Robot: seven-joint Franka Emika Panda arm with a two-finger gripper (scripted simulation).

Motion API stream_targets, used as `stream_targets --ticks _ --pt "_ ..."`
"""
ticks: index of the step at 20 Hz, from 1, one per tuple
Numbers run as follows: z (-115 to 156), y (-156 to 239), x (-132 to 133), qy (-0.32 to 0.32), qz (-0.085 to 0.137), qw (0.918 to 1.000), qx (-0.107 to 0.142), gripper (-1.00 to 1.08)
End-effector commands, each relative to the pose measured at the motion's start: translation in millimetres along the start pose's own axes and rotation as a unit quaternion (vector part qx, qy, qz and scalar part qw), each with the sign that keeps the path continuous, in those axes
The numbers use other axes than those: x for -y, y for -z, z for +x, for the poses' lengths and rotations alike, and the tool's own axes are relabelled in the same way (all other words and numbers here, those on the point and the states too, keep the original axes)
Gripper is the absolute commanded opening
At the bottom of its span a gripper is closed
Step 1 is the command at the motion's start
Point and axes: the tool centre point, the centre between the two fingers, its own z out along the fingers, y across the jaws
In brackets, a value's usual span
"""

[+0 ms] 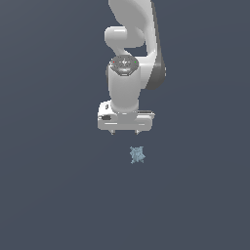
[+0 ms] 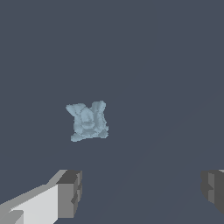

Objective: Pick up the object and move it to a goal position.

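- Exterior view: hand points down, fingers spread wide, holding nothing. The object lies on the bare tabletop, just beyond the fingertips and slightly toward the exterior view's right of the hand. Judged: hand is staged for a top-down grasp, not yet centred over the object.
- Exterior view: nothing else near the object; no obstacle to a descent. No goal marker visible.
- Wrist view: object sits clear of both fingers, not between them. Gap looks ample for its spiky shape.
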Motion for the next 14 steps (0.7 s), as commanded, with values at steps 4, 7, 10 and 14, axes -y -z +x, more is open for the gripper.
stream_targets --ticks 4,7,10,14 --pt "2.1 0.7 -0.7 -0.002 0.001 1.0 -0.002 1.0" --pt "7.1 3.7 -3.2 -0.009 0.003 0.9999 -0.008 1.0" --pt "9.1 7.8 -6.3 -0.015 0.004 0.9998 -0.012 1.0" --pt "8.9 7.5 -6.1 -0.015 0.004 0.9998 -0.012 1.0"
